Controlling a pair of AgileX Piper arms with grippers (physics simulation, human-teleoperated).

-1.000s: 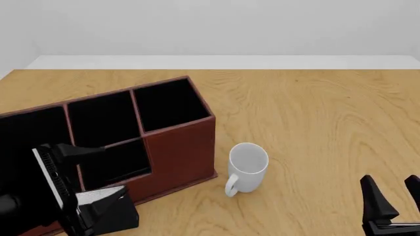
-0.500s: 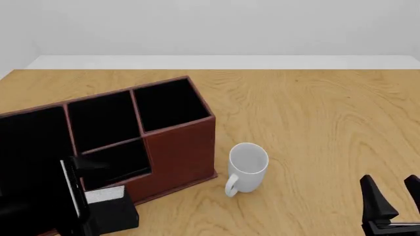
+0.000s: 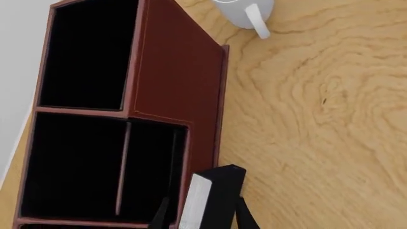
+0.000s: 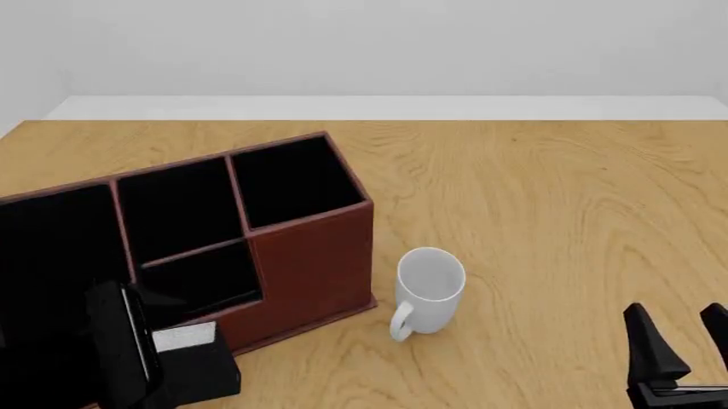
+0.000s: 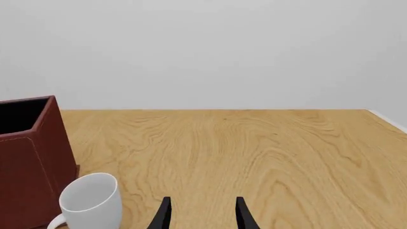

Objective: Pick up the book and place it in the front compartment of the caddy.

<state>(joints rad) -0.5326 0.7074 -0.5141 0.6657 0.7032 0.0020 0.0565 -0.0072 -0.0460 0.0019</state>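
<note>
The book (image 4: 200,375), black with a white page edge, stands on the table against the front of the reddish-brown caddy (image 4: 313,264). In the left wrist view the book (image 3: 216,191) sits between the two fingers of my left gripper (image 3: 202,217), which is open, with a thin gap on the page-edge side. The left arm (image 4: 114,358) hides part of the caddy's front left. The caddy's low front compartment (image 4: 203,281) is black inside and holds nothing I can see. My right gripper (image 4: 677,317) is open at the near right, far from the book.
A white mug (image 4: 430,285) stands upright just right of the caddy's front corner, its handle toward me; it also shows in the right wrist view as the mug (image 5: 89,202). Bare wooden table (image 4: 546,204) stretches to the right and back.
My left arm has tipped down and sunk lower at the near left. The book's white face looks smaller than a second ago, and the book stays in front of the caddy. The right arm is still.
</note>
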